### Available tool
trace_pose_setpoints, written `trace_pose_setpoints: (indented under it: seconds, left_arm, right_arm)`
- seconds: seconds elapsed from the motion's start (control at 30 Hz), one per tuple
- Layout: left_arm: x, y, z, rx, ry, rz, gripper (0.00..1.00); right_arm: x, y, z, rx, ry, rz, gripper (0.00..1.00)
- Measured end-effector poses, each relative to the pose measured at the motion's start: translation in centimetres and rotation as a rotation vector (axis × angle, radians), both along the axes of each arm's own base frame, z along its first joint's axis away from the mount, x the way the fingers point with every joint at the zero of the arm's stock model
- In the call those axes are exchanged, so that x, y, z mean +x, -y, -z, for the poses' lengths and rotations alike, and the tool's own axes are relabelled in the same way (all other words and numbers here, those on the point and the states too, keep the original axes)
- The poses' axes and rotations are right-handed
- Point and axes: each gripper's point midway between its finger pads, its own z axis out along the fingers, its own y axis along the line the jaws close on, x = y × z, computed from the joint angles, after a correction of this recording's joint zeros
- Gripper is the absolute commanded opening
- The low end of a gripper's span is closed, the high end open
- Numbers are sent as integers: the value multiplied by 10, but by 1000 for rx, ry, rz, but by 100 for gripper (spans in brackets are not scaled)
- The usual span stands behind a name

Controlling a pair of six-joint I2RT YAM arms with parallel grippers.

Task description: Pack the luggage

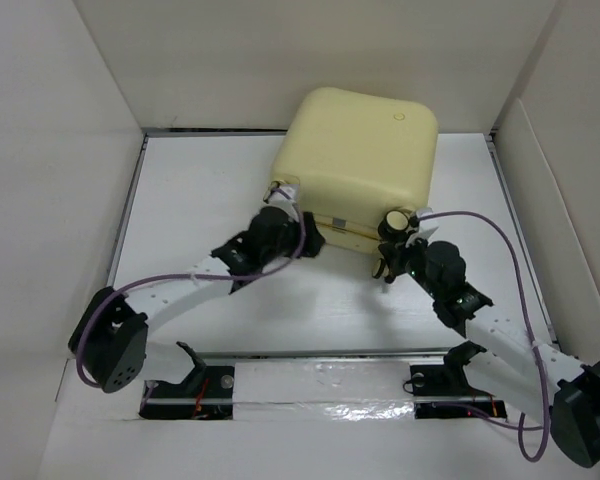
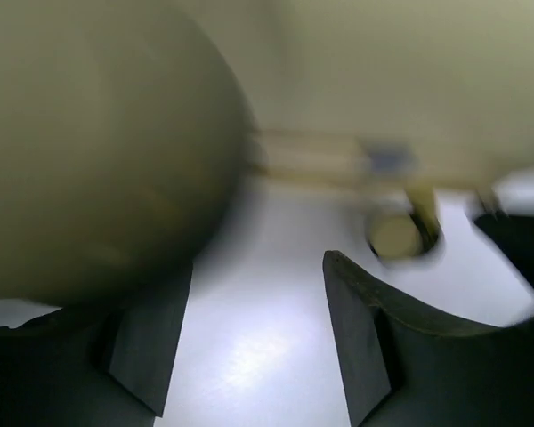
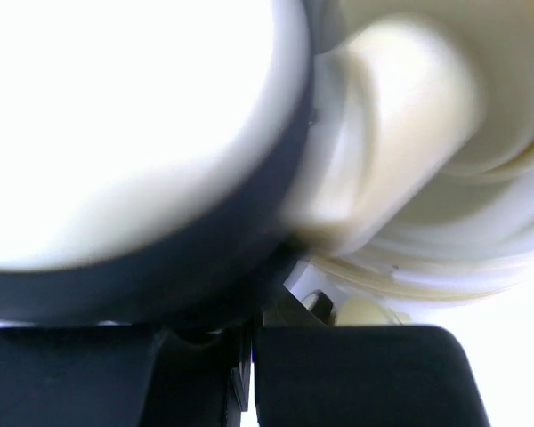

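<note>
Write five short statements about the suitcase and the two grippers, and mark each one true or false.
1. The luggage is closed. True.
2. The left gripper has its jaws shut. False: they stand apart, with bare table showing between them.
3. The right gripper is shut, close under a caster wheel. True.
4. The luggage sits at the near edge, between the arm bases. False: it sits at the far side of the table, by the back wall.
5. Both arms reach to the wheeled side of the luggage. True.
</note>
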Motion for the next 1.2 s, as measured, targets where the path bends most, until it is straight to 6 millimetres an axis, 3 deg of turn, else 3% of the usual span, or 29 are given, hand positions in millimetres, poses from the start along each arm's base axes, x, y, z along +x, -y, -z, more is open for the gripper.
trace_pose_setpoints:
  seconds: [0.07,0.13,0.2,0.3,0.33,0.43,0.47,0.53,0.73,0.83,0.97,1.1,1.2]
  left_arm:
    - [-43,60,13,-29,-41,205,0]
    - [-85,102,20,-60,-77,377,0]
    - [-101,119,22,-89,-91,448,0]
    - [-94,125,13,-131,-76,449,0]
    - [-91,125,9,-141,-66,444,7]
    - [-83,123,-5,-161,-32,418,45]
    - [-81,119,-9,-161,-25,402,64]
    - [-78,105,-22,-174,-5,365,75]
    - [-54,21,-60,-193,48,127,82]
    - [-39,-10,-69,-185,78,16,84]
    - [-37,-13,-50,-135,27,5,85]
    - [-34,-3,-27,-76,-33,29,84]
    - [-30,9,-23,-52,-42,53,84]
  right_arm:
    - [16,13,-9,-33,-16,39,0]
    - [29,28,-13,-66,-39,71,0]
    - [38,41,-17,-82,-60,85,0]
    - [45,63,-17,-82,-82,123,0]
    - [47,71,-15,-85,-90,145,0]
    - [45,87,-10,-78,-97,194,0]
    - [42,92,-6,-70,-99,212,0]
    - [32,100,5,-50,-109,230,0]
    - [22,109,4,-13,-87,242,0]
    - [21,109,5,-10,-90,232,0]
    - [21,106,6,-5,-91,214,0]
    - [19,102,9,12,-80,189,0]
    - [19,99,8,23,-75,177,0]
